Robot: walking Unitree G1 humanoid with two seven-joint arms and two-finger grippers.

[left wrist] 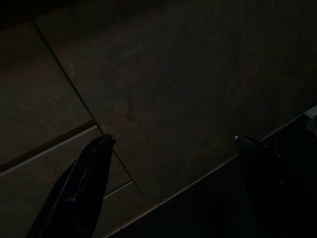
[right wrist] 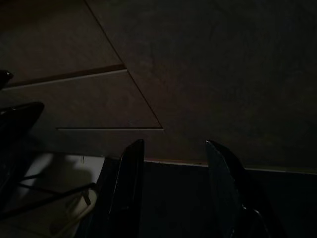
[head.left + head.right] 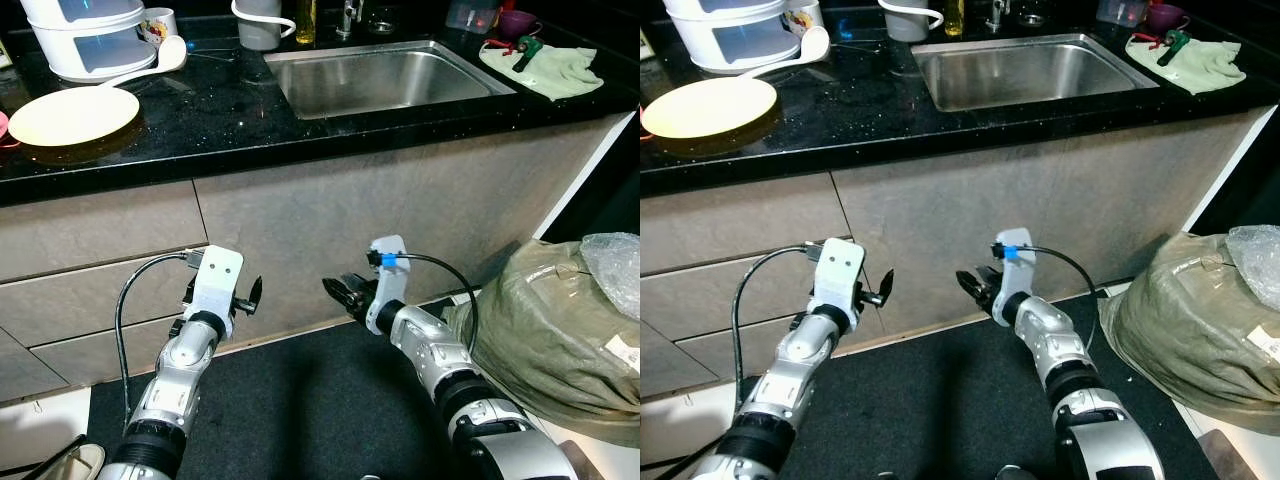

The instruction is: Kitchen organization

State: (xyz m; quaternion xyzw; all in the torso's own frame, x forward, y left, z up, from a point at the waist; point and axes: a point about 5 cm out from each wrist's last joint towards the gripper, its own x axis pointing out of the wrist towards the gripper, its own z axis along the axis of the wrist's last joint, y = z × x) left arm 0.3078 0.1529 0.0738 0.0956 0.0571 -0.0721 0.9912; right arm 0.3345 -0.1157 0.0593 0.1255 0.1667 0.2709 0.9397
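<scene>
A pale yellow plate (image 3: 72, 114) lies on the black counter (image 3: 230, 120) at the far left. A white spoon (image 3: 160, 58) rests behind it, next to a white stacked steamer (image 3: 85, 35) and a mug (image 3: 158, 24). The steel sink (image 3: 385, 78) is set in the counter's middle. Both arms are held low in front of the cabinet, well below the counter. My left gripper (image 3: 225, 298) is open wide and faces the drawer fronts (image 1: 59, 99). My right gripper (image 3: 343, 292) is open, with nothing between its fingers (image 2: 126, 188).
A green cloth (image 3: 555, 68) with a small tool on it lies right of the sink. A white jug (image 3: 258, 22) and bottles stand behind the sink. A bulky olive sack (image 3: 560, 335) sits on the floor at the right. A dark mat (image 3: 320, 400) covers the floor below.
</scene>
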